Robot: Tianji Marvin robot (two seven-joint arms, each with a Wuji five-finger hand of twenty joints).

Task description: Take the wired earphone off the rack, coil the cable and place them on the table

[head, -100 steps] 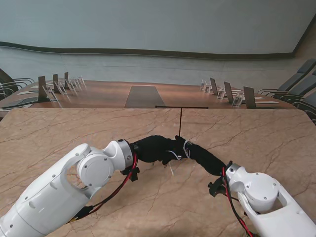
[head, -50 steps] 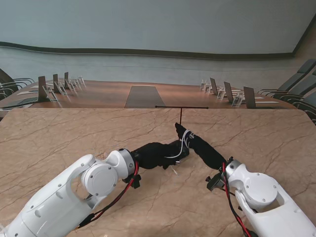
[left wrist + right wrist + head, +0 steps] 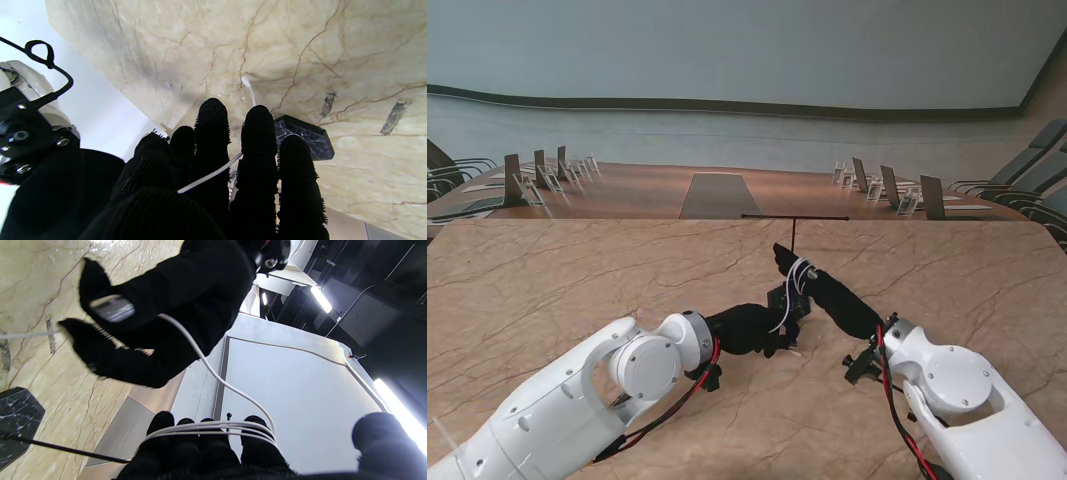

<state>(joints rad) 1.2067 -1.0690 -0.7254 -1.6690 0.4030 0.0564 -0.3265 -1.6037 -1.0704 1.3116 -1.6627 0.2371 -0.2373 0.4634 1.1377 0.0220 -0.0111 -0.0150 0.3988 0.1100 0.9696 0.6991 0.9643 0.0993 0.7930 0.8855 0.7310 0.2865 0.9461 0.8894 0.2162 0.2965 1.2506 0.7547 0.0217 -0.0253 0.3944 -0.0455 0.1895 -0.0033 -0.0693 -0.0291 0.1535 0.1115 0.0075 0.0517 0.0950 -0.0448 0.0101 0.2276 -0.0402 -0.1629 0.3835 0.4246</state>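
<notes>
The white earphone cable (image 3: 799,272) is off the rack and wound in several turns around the fingers of my right hand (image 3: 827,290), which point away from me. The turns show as a coil (image 3: 206,427) in the right wrist view. One strand (image 3: 213,371) runs from it to my left hand (image 3: 752,330), which is closed on the cable (image 3: 206,176). A loose white end (image 3: 248,87) hangs from my left hand. The thin black T-shaped rack (image 3: 793,235) stands just beyond both hands, its dark base (image 3: 308,141) beside my left fingertips.
The marble table (image 3: 577,270) stretches wide to both sides. Beyond its far edge is a brown desk (image 3: 717,192) with chairs and small placards (image 3: 882,188). The rack's post (image 3: 60,448) and base (image 3: 16,416) stand close to my right hand.
My left hand has moved down toward the table, pulling a strand of cable out from the right hand. My right hand has tipped its fingers farther away, with the coil on them.
</notes>
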